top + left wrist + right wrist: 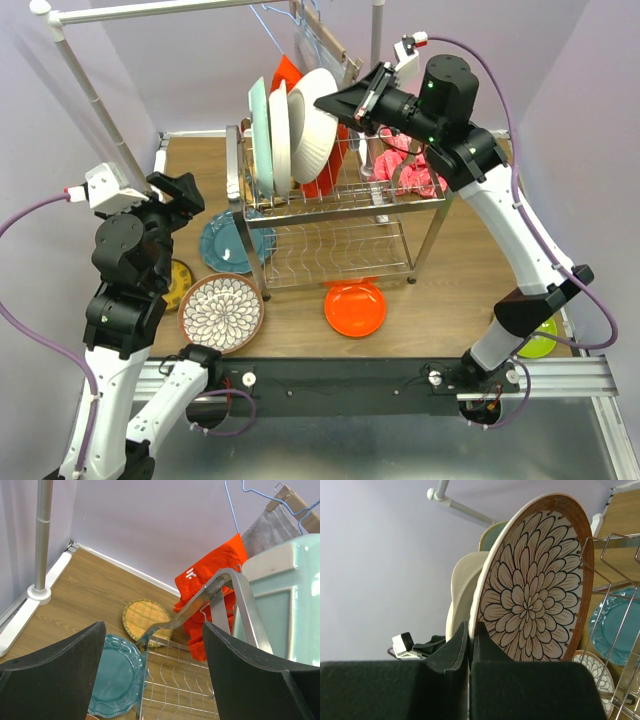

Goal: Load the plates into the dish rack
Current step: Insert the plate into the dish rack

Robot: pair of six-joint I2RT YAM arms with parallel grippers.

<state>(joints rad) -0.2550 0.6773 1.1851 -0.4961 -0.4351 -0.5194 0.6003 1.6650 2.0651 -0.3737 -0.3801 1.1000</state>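
- Standing on edge in the dish rack's (pixel 340 205) upper shelf: mint plate (pixel 259 135), white plate (pixel 279 135), floral plate (pixel 530 610)
- Right gripper (pixel 470 630), at the rack's 1 o'clock, pinched narrow on the floral plate's rim; left gripper (pixel 154 630) wide, empty, at 9 o'clock
- Waiting on the table (pixel 450 280): teal plate (pixel 235 243), second floral plate (pixel 221 312), orange plate (pixel 355 308) at 6 o'clock

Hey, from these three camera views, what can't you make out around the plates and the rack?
- The yellow plate: top view, mostly hidden behind the left arm.
- The lime green plate: top view, largely covered by the right arm.
- The floral plate, lower edge: right wrist view, the right gripper hides whether it sits in a dish rack slot.
- The mint plate: left wrist view, cut off by the right edge.
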